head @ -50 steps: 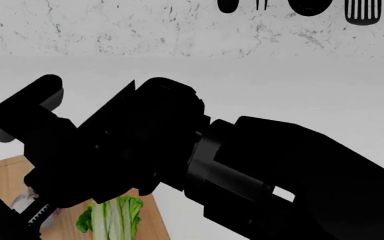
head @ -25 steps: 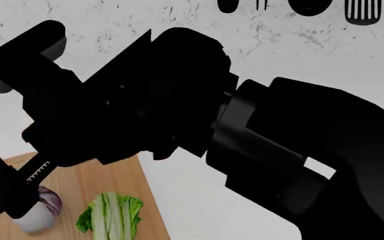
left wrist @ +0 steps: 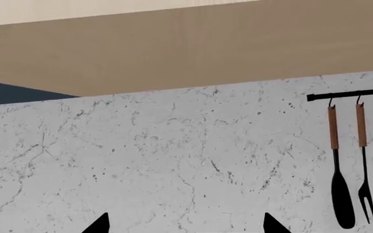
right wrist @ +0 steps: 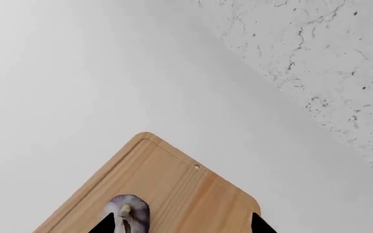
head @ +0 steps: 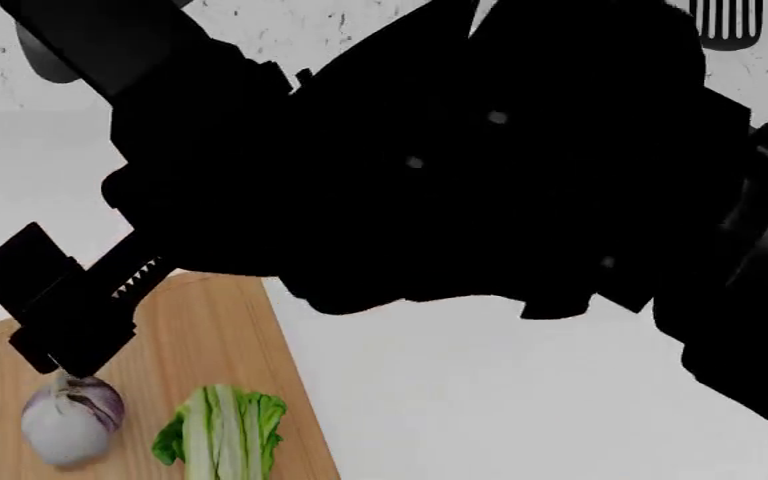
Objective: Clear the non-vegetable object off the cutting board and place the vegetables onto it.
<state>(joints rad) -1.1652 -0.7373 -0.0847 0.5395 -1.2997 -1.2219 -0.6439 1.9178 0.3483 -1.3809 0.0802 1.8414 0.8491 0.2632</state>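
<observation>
The head view is largely filled by a black arm [head: 518, 170], which is stretched from the 3 o'clock edge toward 9 o'clock over a white counter [head: 491, 400], with a speckled white wall [left wrist: 173, 160] seen behind it. The right claw [head: 71, 320] is carried at the end of this arm and is placed directly above the cutting board [head: 211, 340], which is found at 7 o'clock in the head view. Its fingertips are seen wide apart at the edge of the right wrist view, and nothing is held between them. On the board the bok choy [head: 224, 435] is laid with its leafy top toward 12 o'clock, and the garlic bulb [head: 73, 420] is set just beside it at 9 o'clock, upright, with its stem just under the claw; whether the stem is touched cannot be told. In the right wrist view the bulb [right wrist: 128, 213] is seen between the two dark fingertips. The gourd is not seen in any view. The left claw is shown only as two dark tips parted at the edge of the left wrist view, and nothing is seen between them. A rail of hanging utensils [left wrist: 348, 165] is mounted on the wall.
</observation>
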